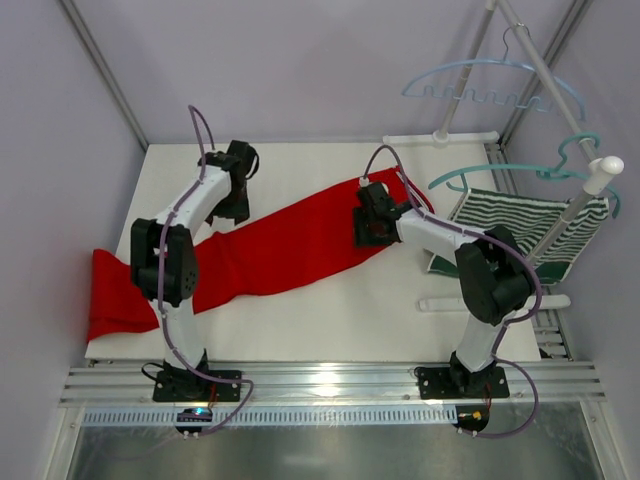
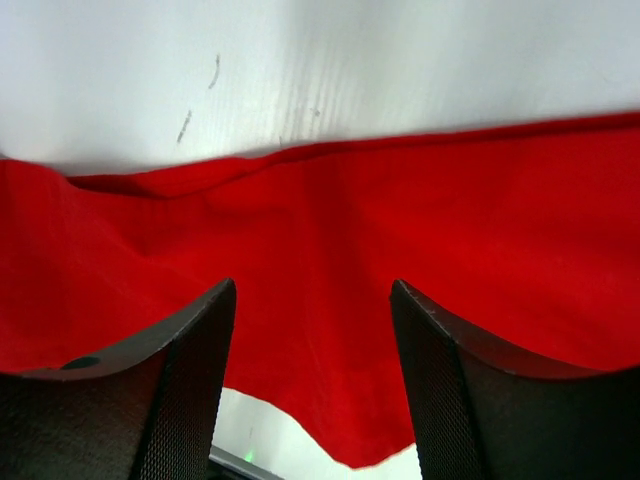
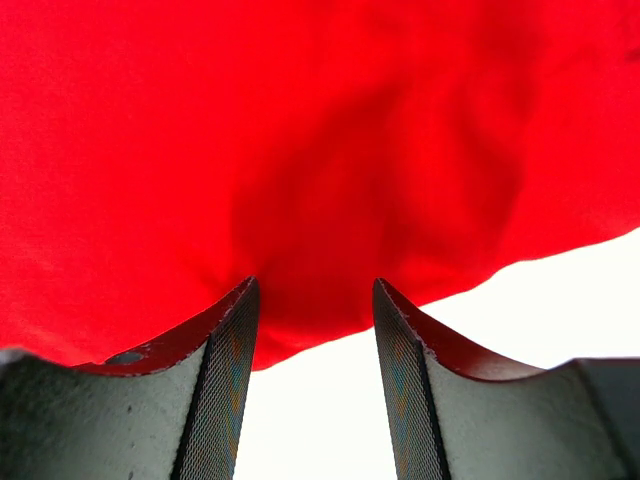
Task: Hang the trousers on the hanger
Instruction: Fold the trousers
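The red trousers (image 1: 270, 250) lie flat and folded lengthwise across the white table, from the near left edge to the back right. The pale blue hanger (image 1: 480, 85) hangs by its hook from a rail at the back right, empty. My left gripper (image 1: 236, 203) is open, low over the trousers' upper edge near the middle-left; red cloth (image 2: 330, 300) fills its view between the fingers. My right gripper (image 1: 368, 232) is open over the cloth's right part, its fingers straddling the cloth's edge (image 3: 310, 300).
A darker teal hanger (image 1: 520, 172) holds a green-and-white striped garment (image 1: 510, 230) on the rack at right. The rack's white feet (image 1: 490, 300) lie on the table. The trousers' left end (image 1: 110, 300) reaches the table's left edge.
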